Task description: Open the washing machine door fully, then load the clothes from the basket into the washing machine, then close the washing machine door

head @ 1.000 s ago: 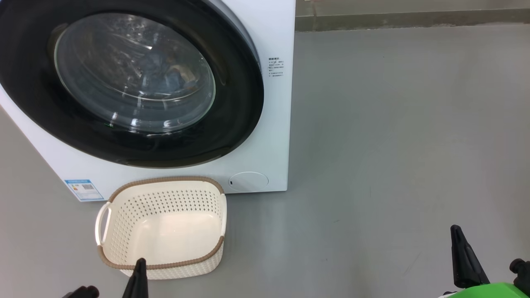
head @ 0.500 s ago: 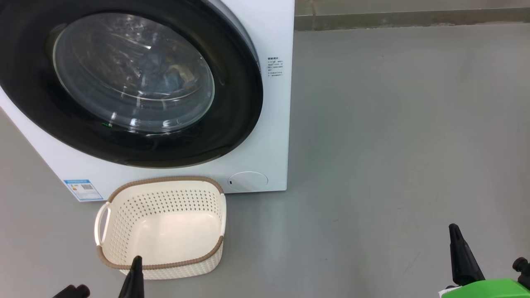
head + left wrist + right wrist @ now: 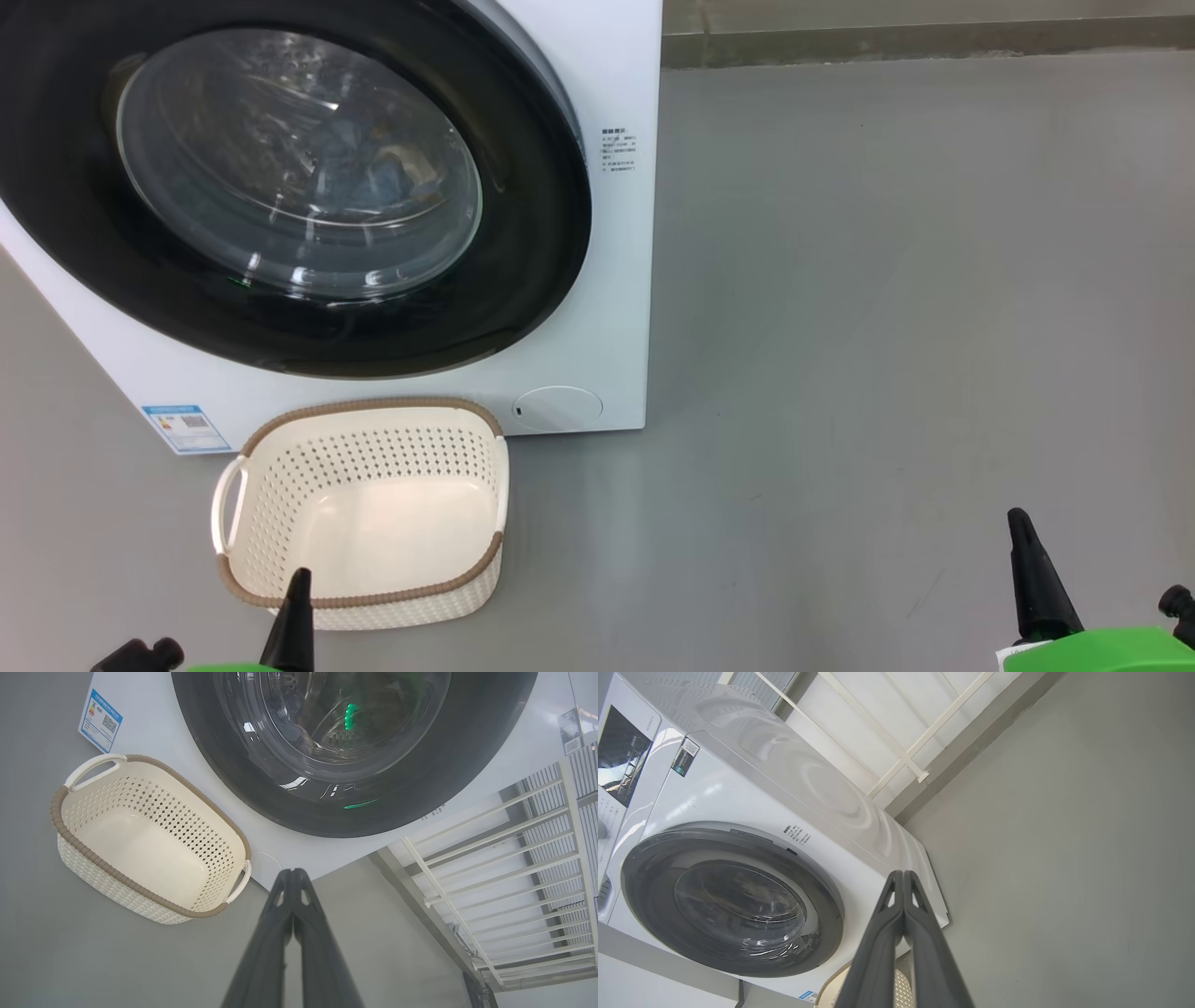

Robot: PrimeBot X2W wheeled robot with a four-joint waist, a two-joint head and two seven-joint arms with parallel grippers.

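One big white front-loading washing machine (image 3: 607, 308) is seen. Its one large round door of glossy black ring and bulging clear glass (image 3: 527, 215) lies flat against the machine's front, so it is judged to be closed. Behind the glass, inside the machine, light-blue fabric clothes (image 3: 369, 173) are seen; the pieces cannot be counted through the reflections. One small cream perforated plastic basket with a brown rim (image 3: 373, 409) is placed on the floor just before the machine's lower front, with its long axis about parallel to that front, and nothing is seen in it. Two grippers are counted. The left gripper (image 3: 293, 875) is pressed shut with nothing held and is pointed at the machine's lower front, beside the basket; it is the one nearer to the door. The right gripper (image 3: 903, 877) is likewise closed and empty, well apart from the machine, beyond its side edge over the grey floor (image 3: 887, 280). Loading and closing are judged done; at most a check push on the door by the left arm is called for.
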